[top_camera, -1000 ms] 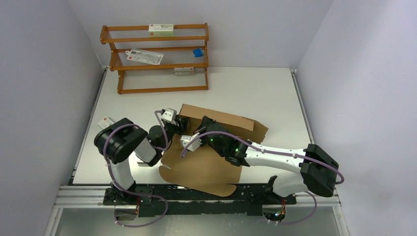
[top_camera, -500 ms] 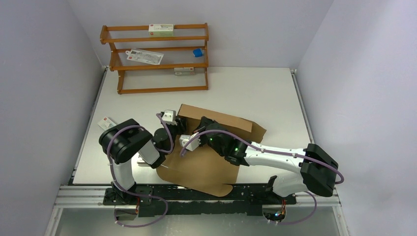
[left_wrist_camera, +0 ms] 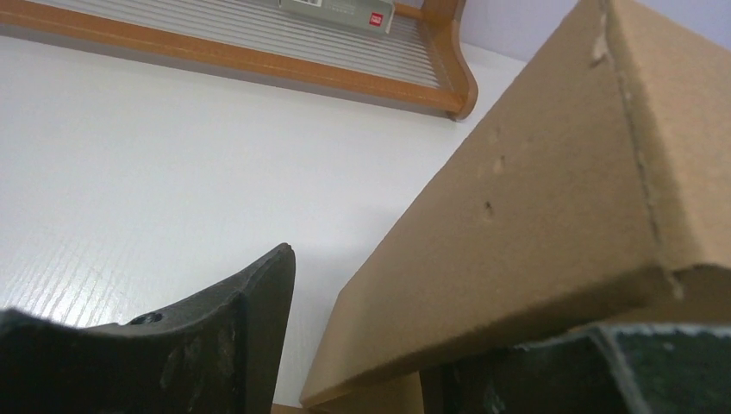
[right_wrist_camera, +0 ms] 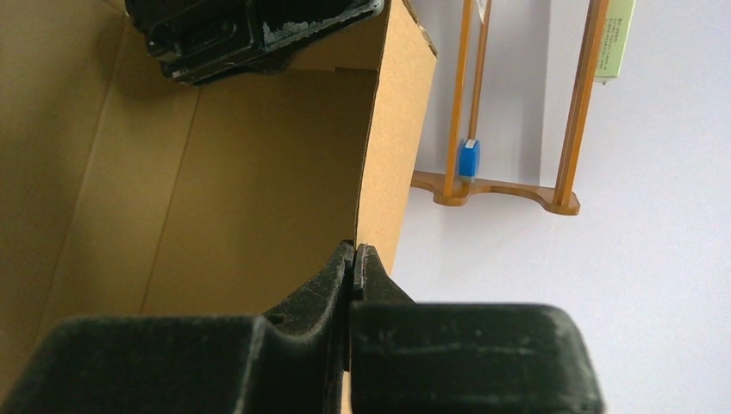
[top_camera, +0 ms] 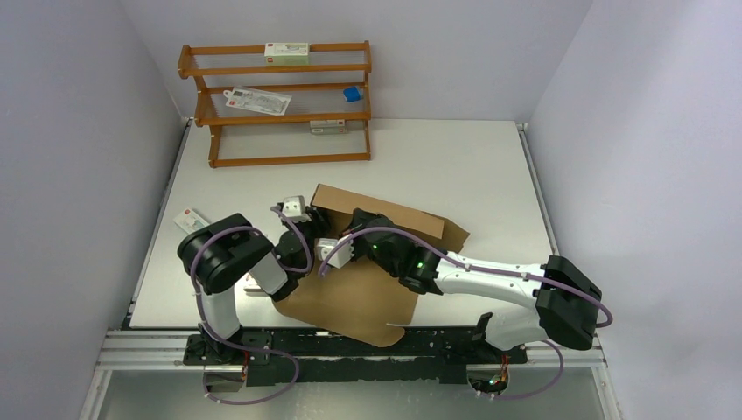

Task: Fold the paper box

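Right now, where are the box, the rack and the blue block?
box (top_camera: 359, 302), top view, on its flat near panel.
rack (top_camera: 289, 159), top view, on its bottom rail.
blue block (top_camera: 352, 94), top view, on its middle.

the table's (top_camera: 490, 175) middle is taken up by the paper box (top_camera: 359, 297), its raised far wall crowded by the left arm (top_camera: 229, 255) and right arm (top_camera: 490, 278). open surface is left to its right and beyond. the far left corner is blocked by the wooden rack (top_camera: 289, 159).
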You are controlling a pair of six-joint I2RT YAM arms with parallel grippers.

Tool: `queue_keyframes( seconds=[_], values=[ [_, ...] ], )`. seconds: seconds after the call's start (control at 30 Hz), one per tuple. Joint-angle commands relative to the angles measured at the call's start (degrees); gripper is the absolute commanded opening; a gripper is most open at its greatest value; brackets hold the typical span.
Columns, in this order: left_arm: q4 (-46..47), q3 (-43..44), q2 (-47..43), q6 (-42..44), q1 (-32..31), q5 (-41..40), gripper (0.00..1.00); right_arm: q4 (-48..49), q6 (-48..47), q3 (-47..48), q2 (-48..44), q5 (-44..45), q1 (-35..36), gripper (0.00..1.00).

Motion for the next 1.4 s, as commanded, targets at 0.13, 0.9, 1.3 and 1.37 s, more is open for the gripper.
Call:
queue_keyframes(
  seconds=[0.13, 0.9, 1.3, 1.37],
  values=[
    [-2.39, 1.91, -6.15, -10.88, 1.39, -15.33, 0.57, -7.37, 6.52, 0.43, 0.97, -0.09, 0.50, 0.00],
    [6.57, -2.36, -1.21, 1.56, 1.59, 1.59, 0.19, -0.59, 12.73, 2.12, 3.78, 3.07, -0.34, 0.23],
    [-5.65, -1.33, -5.09, 6.51, 3.01, 9.85, 0.13, 2.03, 22.84, -2.13, -7.97, 1.83, -1.56, 0.50],
    [-10.68, -0.23, -7.62, 7.65, 3.03, 11.04, 0.13, 3.35, 25.49, -3.45, -10.68, 1.87, -1.54, 0.52]
  ],
)
